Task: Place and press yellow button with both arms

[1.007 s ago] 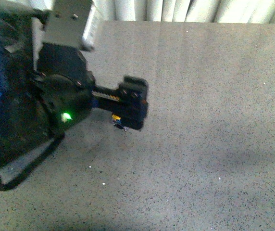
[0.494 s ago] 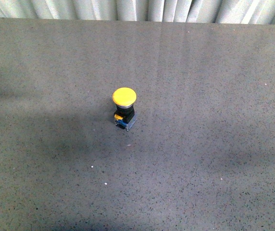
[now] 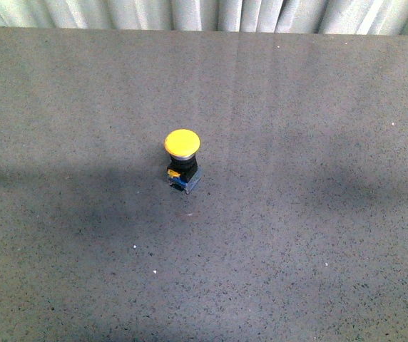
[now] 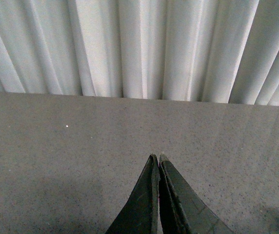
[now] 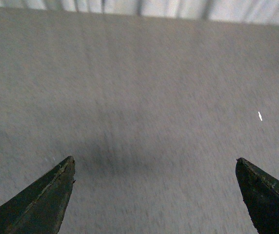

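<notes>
One yellow button (image 3: 182,160) upright, left hand (image 4: 157,157) pinched empty, right hand (image 5: 154,160) spread, both cropped.

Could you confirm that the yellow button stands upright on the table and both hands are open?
Not quite: the left hand is shut, its fingers pressed together in the left wrist view. Only the right hand is open. The yellow button does stand upright on the table.

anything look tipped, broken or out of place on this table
Nothing stands out. The round yellow mushroom-head push-button stands upright on its clear square base, alone on the grey speckled table, with no visible damage.
</notes>
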